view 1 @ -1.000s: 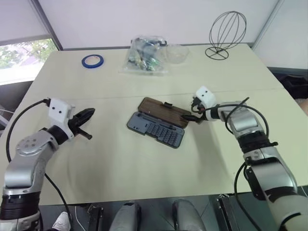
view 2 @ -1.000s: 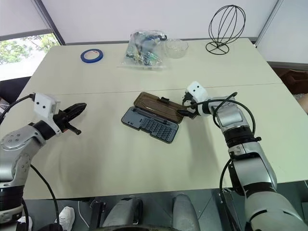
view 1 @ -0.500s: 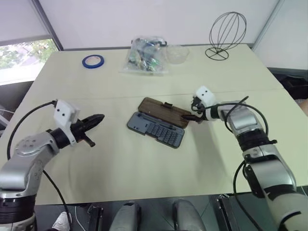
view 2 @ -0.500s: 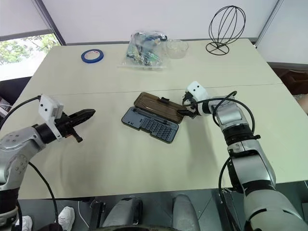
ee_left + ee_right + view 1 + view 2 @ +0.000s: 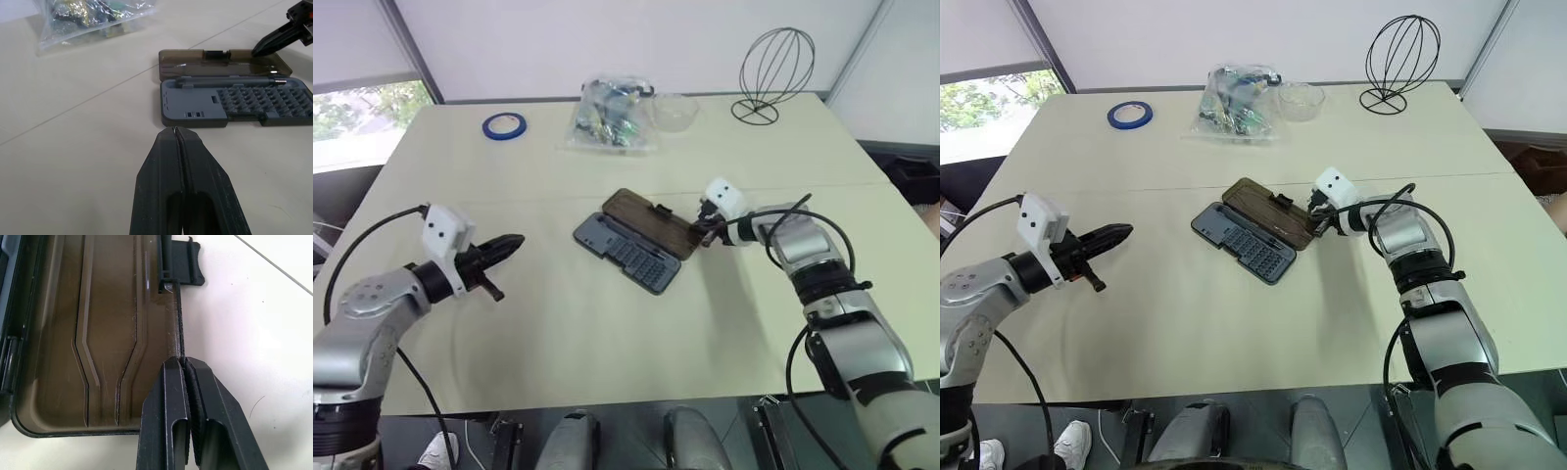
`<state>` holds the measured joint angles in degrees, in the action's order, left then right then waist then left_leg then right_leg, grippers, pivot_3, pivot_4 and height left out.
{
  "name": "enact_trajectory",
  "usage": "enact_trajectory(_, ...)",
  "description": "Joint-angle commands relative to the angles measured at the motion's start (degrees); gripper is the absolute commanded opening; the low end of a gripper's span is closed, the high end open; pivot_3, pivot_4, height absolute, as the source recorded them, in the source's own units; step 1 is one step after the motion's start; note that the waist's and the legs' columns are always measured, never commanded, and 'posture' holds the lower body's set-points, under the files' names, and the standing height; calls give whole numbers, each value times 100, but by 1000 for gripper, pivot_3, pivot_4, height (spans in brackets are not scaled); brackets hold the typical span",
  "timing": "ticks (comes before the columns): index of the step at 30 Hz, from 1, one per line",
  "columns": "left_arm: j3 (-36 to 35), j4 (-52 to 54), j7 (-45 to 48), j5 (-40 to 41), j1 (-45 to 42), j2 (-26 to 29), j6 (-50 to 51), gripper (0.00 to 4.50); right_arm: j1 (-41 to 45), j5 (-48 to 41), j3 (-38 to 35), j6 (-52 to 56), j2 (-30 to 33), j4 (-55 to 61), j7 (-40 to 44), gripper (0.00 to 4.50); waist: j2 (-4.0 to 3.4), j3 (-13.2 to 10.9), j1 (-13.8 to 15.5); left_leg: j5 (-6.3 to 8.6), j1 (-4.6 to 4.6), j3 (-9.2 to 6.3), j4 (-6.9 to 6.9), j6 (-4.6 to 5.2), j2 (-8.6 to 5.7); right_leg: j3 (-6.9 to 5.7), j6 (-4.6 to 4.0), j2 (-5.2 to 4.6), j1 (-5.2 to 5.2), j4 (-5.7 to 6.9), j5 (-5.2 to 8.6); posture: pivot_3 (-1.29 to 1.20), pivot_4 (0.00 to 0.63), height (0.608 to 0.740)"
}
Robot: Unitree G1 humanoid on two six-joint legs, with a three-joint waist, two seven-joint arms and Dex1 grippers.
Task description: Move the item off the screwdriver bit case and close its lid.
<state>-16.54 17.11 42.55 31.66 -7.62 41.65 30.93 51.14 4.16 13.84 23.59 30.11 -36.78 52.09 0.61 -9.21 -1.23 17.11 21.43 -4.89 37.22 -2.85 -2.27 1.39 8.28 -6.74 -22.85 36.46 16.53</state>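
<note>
a clear plastic bag of small parts, a glass bowl, a blue tape roll and a wire stand sit at the table's far side. the right gripper reaches in low from the right, pinched shut on the lid's edge — the screwdriver bit case lies open mid-table. the left gripper, closed and empty, hangs well apart.

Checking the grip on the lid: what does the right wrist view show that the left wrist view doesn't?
Right wrist only: the right hand pinching the lid's rim near the latch tab. Left wrist only: the shut left hand, the tray with its bits, and the bag. Both: the open lid and the right hand at its edge.
</note>
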Motion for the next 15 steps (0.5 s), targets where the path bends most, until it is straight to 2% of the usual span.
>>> enact_trajectory(1, -122, 60, -26, -22, -123, 76, -80, 0, -86, 285, 367, -624, 79, 106, 335, 26, 0, 0, -8, 0, 0, 0, -2, 0, 0, 0, 0, 0, -2, 0, 0, 0, 150, 740)
enact_trajectory(3, -100, 33, -18, -30, -156, 79, -96, 0, -122, 509, 591, -1409, 238, 220, 537, 26, 0, 0, -11, 0, 3, 0, -5, 0, 0, 0, 0, 0, -7, 0, 0, 0, 150, 740)
enact_trajectory(10, -22, -48, 7, -83, -251, 52, -125, 0, -56, 952, 944, -3131, 526, 132, 909, 26, -1, -1, -24, 0, 12, 3, -10, -1, 0, 0, 0, -1, -21, 0, 0, 0, 150, 740)
enact_trajectory(15, 4, -31, 8, -106, -243, 2, -122, 0, 9, 948, 934, -3693, 531, 158, 1170, 26, -1, -1, -63, 0, 13, 1, -10, -1, 0, 0, 0, -1, -21, 0, 0, 0, 150, 740)
